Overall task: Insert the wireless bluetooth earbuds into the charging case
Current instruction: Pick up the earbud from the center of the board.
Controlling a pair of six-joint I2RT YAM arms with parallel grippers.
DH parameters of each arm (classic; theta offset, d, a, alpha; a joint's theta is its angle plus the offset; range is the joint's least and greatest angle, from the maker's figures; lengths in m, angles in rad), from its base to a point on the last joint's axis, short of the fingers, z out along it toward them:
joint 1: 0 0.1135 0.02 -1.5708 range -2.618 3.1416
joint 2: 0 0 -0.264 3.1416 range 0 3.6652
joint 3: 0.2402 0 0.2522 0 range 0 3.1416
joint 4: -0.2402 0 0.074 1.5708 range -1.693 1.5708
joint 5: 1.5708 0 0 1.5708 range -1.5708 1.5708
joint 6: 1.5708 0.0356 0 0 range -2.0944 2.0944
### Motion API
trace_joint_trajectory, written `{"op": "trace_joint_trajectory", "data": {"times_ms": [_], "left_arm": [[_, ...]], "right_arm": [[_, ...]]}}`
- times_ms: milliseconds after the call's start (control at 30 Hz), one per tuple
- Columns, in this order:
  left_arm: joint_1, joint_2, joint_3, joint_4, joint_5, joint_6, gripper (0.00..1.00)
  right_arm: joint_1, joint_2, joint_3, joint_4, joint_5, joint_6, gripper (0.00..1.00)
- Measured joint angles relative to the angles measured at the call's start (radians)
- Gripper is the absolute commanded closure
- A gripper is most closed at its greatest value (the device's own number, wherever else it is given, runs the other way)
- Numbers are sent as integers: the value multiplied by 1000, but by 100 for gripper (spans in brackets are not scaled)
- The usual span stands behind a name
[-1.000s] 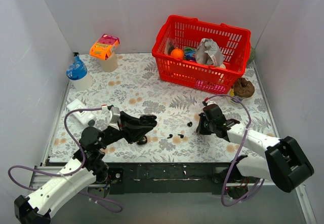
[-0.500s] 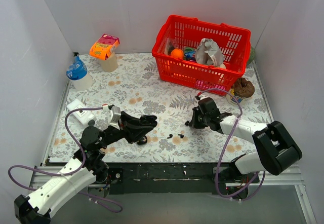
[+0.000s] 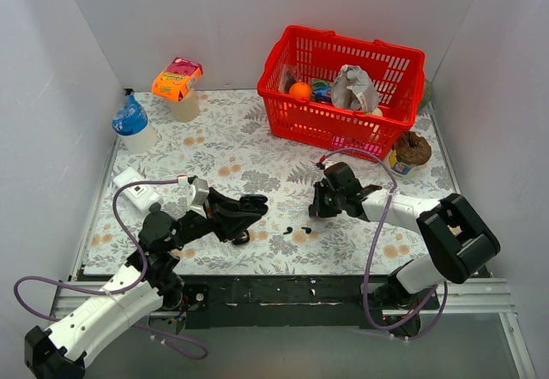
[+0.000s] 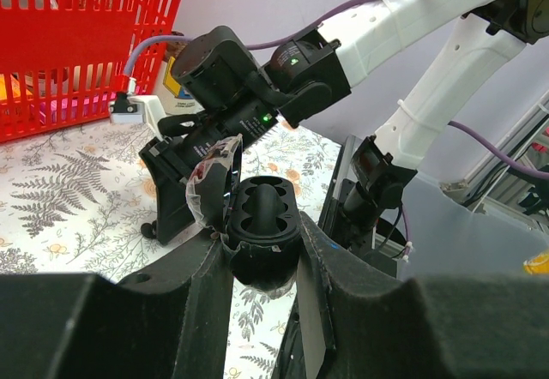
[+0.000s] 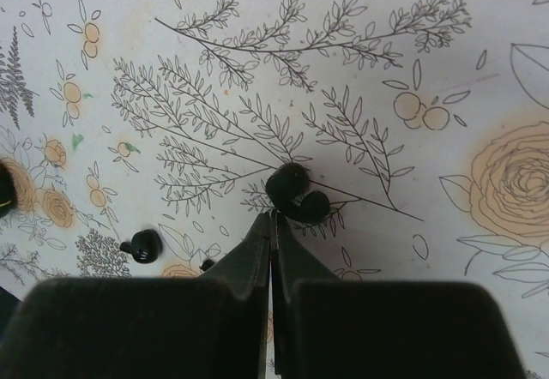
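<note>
Right wrist view: shut tips nosing a loose earbud

The right gripper (image 5: 273, 218) is pinched together on nothing, with one earbud (image 5: 296, 195) lying just past its tips. A push like that would likely roll it across the flat floral mat (image 3: 223, 152). Meanwhile the left gripper (image 4: 262, 235) clamps the open charging case (image 4: 262, 214). Spare earbuds (image 3: 288, 230) lie between the arms. White walls (image 3: 171, 19) surround the table, with a red basket (image 3: 352, 43) at the back.

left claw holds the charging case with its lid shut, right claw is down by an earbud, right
No: the charging case in the left claw has its lid open, per the left wrist view. The right claw is down by an earbud.
</note>
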Motion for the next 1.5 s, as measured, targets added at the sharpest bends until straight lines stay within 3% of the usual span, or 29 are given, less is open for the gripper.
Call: {"op": "trace_joint_trajectory", "data": {"times_ms": [167,200,300,533,1500], "left_arm": [[0,0,0,1,0,0,100],[0,0,0,1,1,-1,100],[-2,1,0,2,5,-2,100],[-3,11,0,3,7,0,100],[-3,-29,0,-8,7,0,100]], "right_arm": [[6,27,35,-18,-11,-10,99],[8,24,39,-28,-12,-21,86],[11,-23,47,-70,-15,-66,66],[15,-112,127,-130,-23,-207,46],[57,74,184,-174,-11,-284,48]]}}
